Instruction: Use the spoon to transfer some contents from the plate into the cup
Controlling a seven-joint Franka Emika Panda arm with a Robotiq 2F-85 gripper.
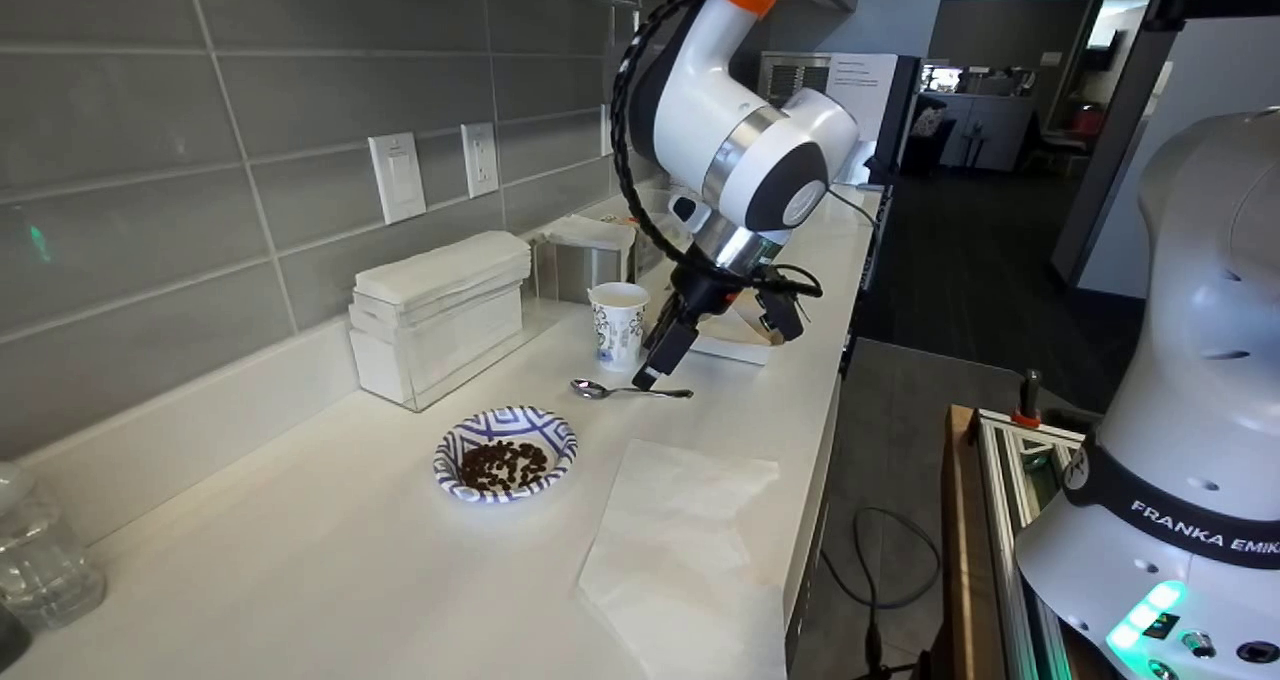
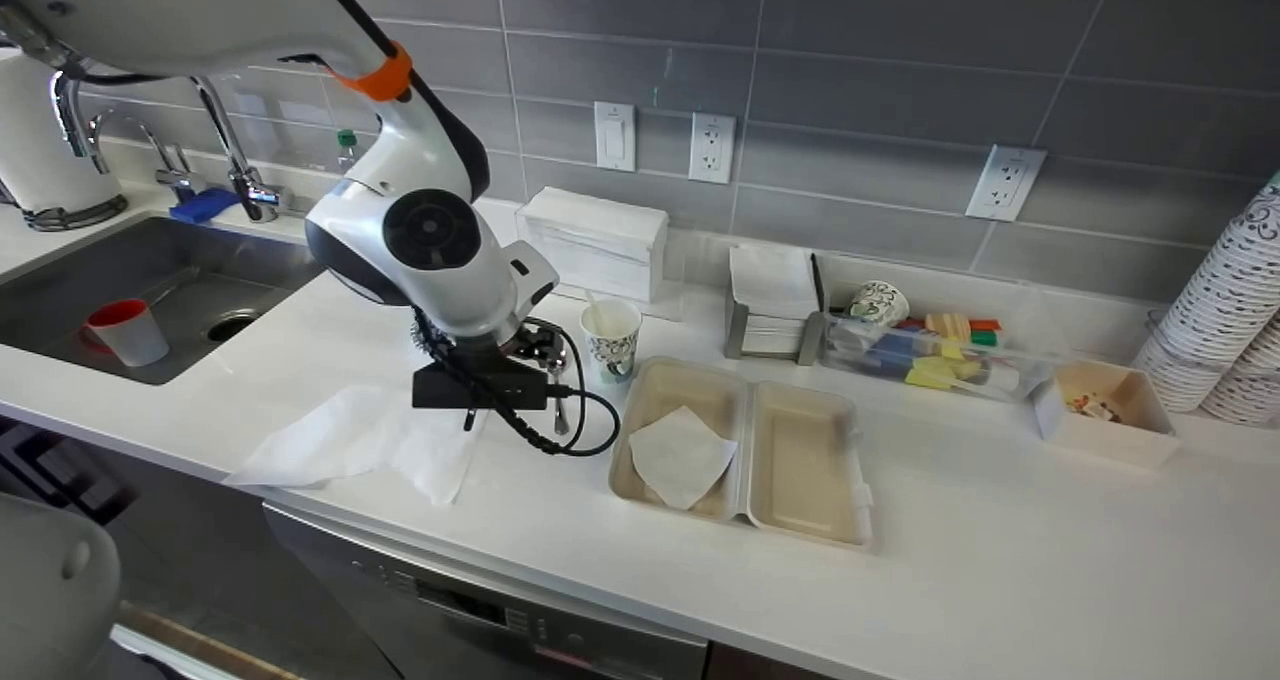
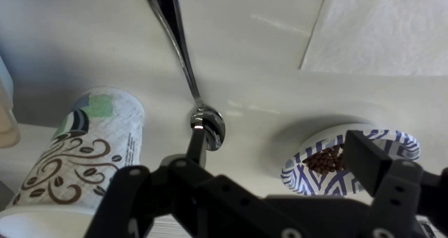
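Observation:
The shiny metal spoon point(image 1: 592, 390) lies on the counter between plate and cup; it also shows in the wrist view point(image 3: 176, 52). The white plate with blue patterned rim point(image 1: 510, 418) holds a heap of dark brown bits point(image 1: 503, 467); the arm hides it in an exterior view. The white paper cup point(image 1: 618, 332) stands upright behind the spoon, also seen in an exterior view point(image 2: 612, 345). My gripper point(image 3: 280, 143) is open and empty, tilted low over the spoon. One fingertip overlaps the spoon's bowl in the wrist view; I cannot tell if they touch.
A white napkin sheet point(image 1: 690, 550) lies in front of the plate. A napkin holder point(image 1: 440, 320) stands by the wall. An open takeout box point(image 2: 745, 450) lies beside the cup. A sink point(image 2: 230, 290), a clear jar point(image 1: 45, 550) and a cup stack point(image 2: 1225, 300) stand further off.

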